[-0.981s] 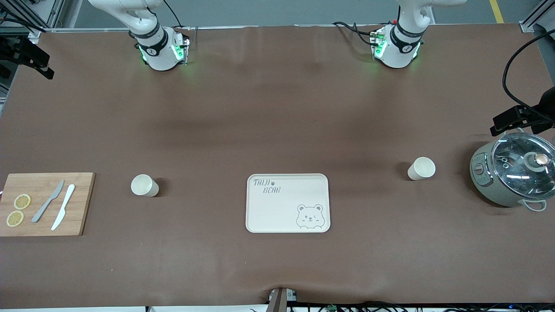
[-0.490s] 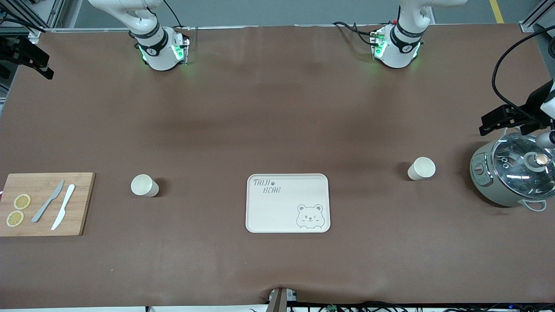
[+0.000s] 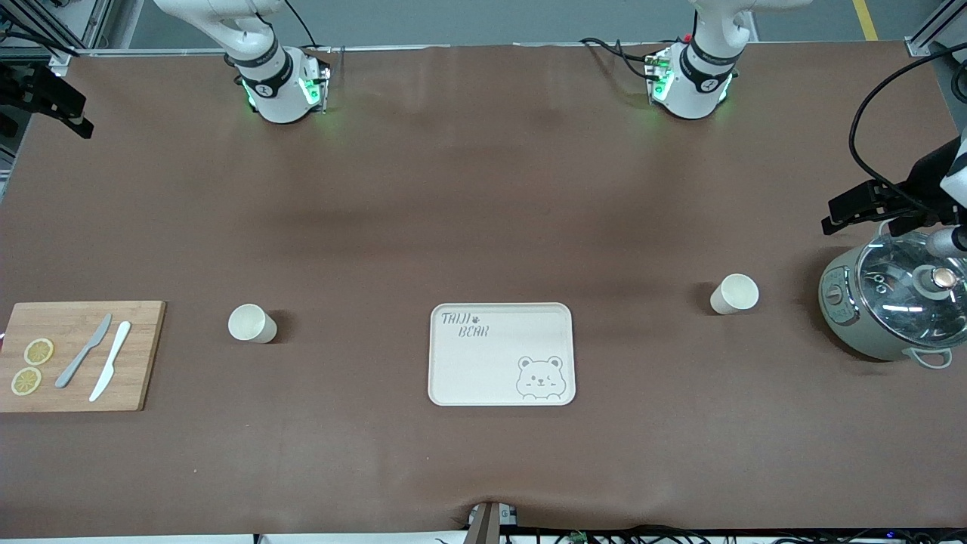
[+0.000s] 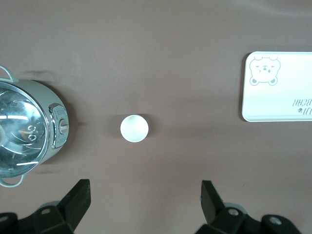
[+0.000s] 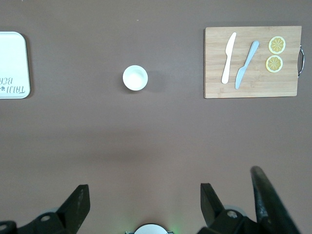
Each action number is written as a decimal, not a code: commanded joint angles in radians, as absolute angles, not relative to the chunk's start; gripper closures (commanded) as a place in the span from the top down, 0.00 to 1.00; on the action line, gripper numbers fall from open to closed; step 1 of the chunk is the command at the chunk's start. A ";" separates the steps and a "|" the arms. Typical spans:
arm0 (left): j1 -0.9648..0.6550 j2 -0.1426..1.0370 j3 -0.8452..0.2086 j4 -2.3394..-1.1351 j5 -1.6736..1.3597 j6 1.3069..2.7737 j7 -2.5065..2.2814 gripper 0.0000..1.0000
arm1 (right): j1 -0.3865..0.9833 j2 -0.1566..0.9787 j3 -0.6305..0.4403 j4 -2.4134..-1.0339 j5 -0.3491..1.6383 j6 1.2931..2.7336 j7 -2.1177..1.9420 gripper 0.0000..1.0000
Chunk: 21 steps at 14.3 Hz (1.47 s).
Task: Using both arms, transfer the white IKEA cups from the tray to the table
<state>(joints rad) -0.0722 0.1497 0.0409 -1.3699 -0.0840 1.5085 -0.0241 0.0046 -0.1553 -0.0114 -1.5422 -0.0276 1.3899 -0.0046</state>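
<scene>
Here, two small cream-white handleless cups stand upright on the brown surface (image 3: 483, 189), well apart, with a cream rectangular tray printed with a bear drawing (image 3: 502, 353) between them. One cup (image 3: 251, 323) stands toward the right arm's end of the surface, between the tray and a bamboo cutting board (image 3: 79, 355). The other cup (image 3: 734, 294) stands toward the left arm's end, between the tray and a grey-green cooking pot with a glass lid (image 3: 891, 302), and a little farther from the front camera than the first. Neither cup touches the tray, and the tray holds nothing.

On the board lie a grey knife (image 3: 83, 350), a white knife (image 3: 110, 360) just beside it, and two lemon slices (image 3: 32, 366).

The left end effector (image 4: 145, 201) hangs high above the surface near the pot; its fingers (image 4: 78, 197) are spread wide and hold nothing, and in the left wrist view the cup near the pot (image 4: 134, 128) shows between them, far below. The right end effector (image 5: 144, 204) likewise hangs high over bare surface near its own base, fingers (image 5: 78, 201) spread wide and empty, with the cup near the board (image 5: 135, 78) in its view.
</scene>
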 commanded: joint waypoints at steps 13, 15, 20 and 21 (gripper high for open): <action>-0.058 0.133 0.005 -1.376 0.018 1.525 -0.006 1.00 | -0.012 -0.149 0.000 -1.526 -0.037 1.384 0.008 1.00; -0.058 0.133 -0.023 -1.379 0.085 1.520 0.061 1.00 | -0.012 -0.149 -0.002 -1.526 -0.038 1.384 0.008 1.00; -0.052 0.132 -0.038 -1.379 0.098 1.516 0.074 1.00 | -0.012 -0.147 0.000 -1.526 -0.031 1.387 0.008 1.00; -0.052 0.132 -0.038 -1.379 0.097 1.516 0.074 1.00 | -0.012 -0.146 0.000 -1.526 -0.031 1.387 0.008 1.00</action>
